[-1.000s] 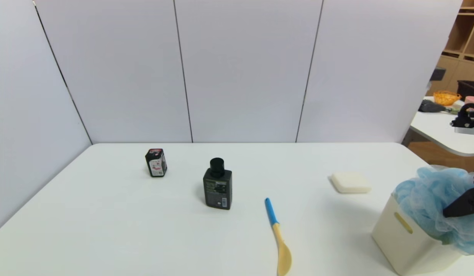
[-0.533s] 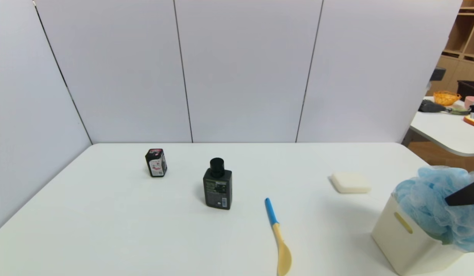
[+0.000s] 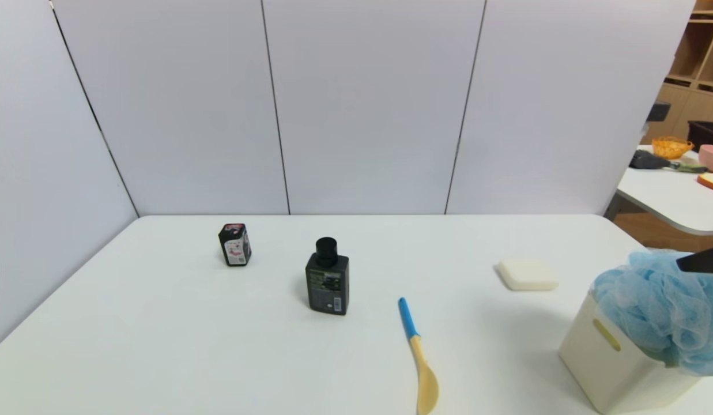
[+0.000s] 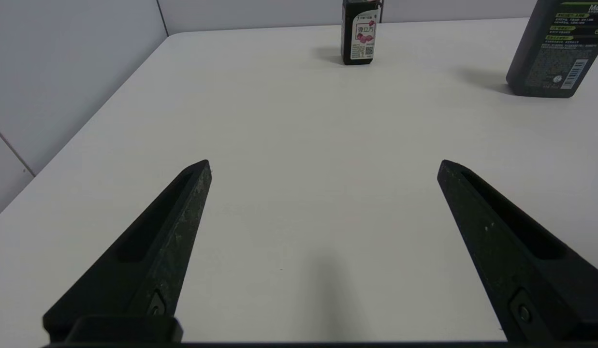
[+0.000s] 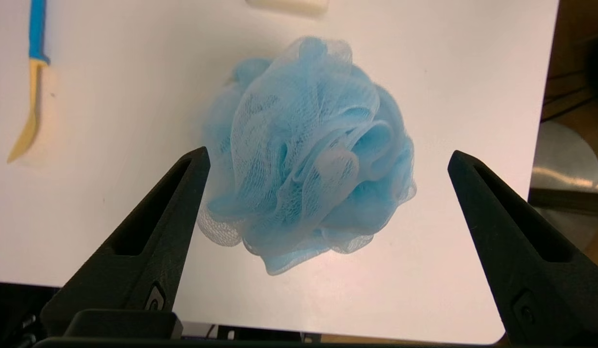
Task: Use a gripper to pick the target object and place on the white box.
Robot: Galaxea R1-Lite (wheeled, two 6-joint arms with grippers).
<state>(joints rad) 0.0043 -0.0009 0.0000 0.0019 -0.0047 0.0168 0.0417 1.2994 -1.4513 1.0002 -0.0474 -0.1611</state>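
Your right gripper (image 5: pixel 328 152) stands spread wide above the light blue mesh pouf (image 5: pixel 308 159), with nothing in its grasp; the pouf is sitting in the mouth of the white box (image 3: pixel 601 357), bulging over the rim at the near right of the surface (image 3: pixel 218 346). The placing looks done, so treat the step in hand as a clean withdrawal. Lift straight up, along the line the fingers already point, and keep them fully spread until the tips are well above the ruffles. Don't swing sideways early: loose mesh could snag on a fingertip and drag the pouf off its perch, or tug the light box with it. Watch the finger nearest the spoon (image 5: pixel 34 92) in the wrist view, since its tip appears to lie very close to the mesh edge, and I can't tell whether they touch. Start slowly, check that no loop rises with you, then speed up once clear. The pouf looks wider than the opening, so it may well stay proud of the rim; pressing it down isn't called for and might tip the box. Leave your left gripper (image 4: pixel 324 166) parked over the other side, open and empty, away from the bottle (image 3: pixel 327 282).
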